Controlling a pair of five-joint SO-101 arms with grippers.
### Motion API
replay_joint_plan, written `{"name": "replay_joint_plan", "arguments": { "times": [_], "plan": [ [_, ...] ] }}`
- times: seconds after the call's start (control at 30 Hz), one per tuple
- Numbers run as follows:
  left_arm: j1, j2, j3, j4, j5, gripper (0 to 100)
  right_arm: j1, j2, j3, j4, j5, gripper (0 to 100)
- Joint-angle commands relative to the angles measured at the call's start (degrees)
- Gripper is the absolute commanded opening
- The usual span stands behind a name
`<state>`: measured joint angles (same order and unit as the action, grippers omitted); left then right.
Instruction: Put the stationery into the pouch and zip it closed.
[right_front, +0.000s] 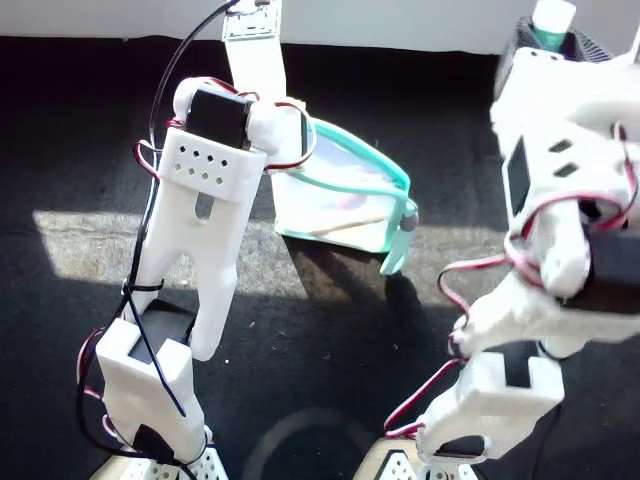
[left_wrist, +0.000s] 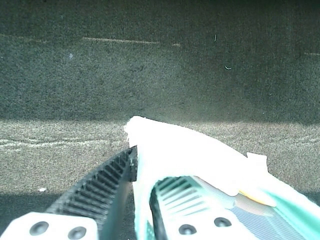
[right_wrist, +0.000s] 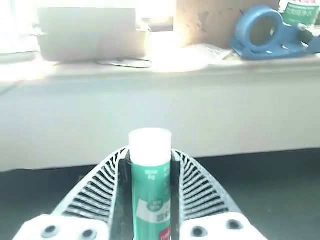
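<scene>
Dark, felt-like cloth (left_wrist: 160, 65) made up the work surface, crossed by a band of sunlight (right_front: 90, 245). Behind it ran a white ledge (right_wrist: 160, 110) that carried a blue tape dispenser (right_wrist: 262, 32), a cardboard box (right_wrist: 210, 20) and a white box (right_wrist: 90, 32).

The left gripper (left_wrist: 144, 170) was clamped on the edge of the pouch (left_wrist: 200, 155), its ribbed fingers (left_wrist: 107, 182) pinched together with only the thin material between them. The pouch, clear with a teal rim, lay on the cloth at the sunlit band, near the middle of the surface, and a thin pale stick (right_front: 345, 225) showed inside it.

The right gripper (right_wrist: 150, 152) was raised off the cloth at the far right corner, well apart from the pouch. It gripped a green glue stick (right_wrist: 150, 195), which stood upright between the two fingers with its white cap above their tips.
</scene>
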<state>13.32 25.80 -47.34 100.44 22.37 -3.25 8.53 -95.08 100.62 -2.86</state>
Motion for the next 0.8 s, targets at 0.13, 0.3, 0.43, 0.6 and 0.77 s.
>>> {"name": "replay_joint_plan", "arguments": {
  "times": [0.13, 0.3, 0.43, 0.6, 0.77],
  "plan": [
    [0.3, 1.5, 1.5, 0.3, -0.6, 1, -11.7, -6.9, 13.8, 0.6, -5.3, 0.5],
    [3.6, 1.5, 1.5, 0.3, -0.6, 1, -15.7, -6.9, 23.2, 0.2, -7.6, 0.5],
    [6.1, 1.5, 1.5, 0.3, -0.6, 1, -18.1, -6.8, 27.8, -1.3, -7.8, 0.5],
    [6.0, 1.5, 1.5, 0.3, -0.6, 1, -18.0, -6.8, 35.7, -8.5, -7.6, 0.5],
    [5.8, 1.5, 1.5, 0.3, -0.6, 1, -18.2, -6.9, 43.2, -14.5, -7.6, 0.5]
  ]
}}
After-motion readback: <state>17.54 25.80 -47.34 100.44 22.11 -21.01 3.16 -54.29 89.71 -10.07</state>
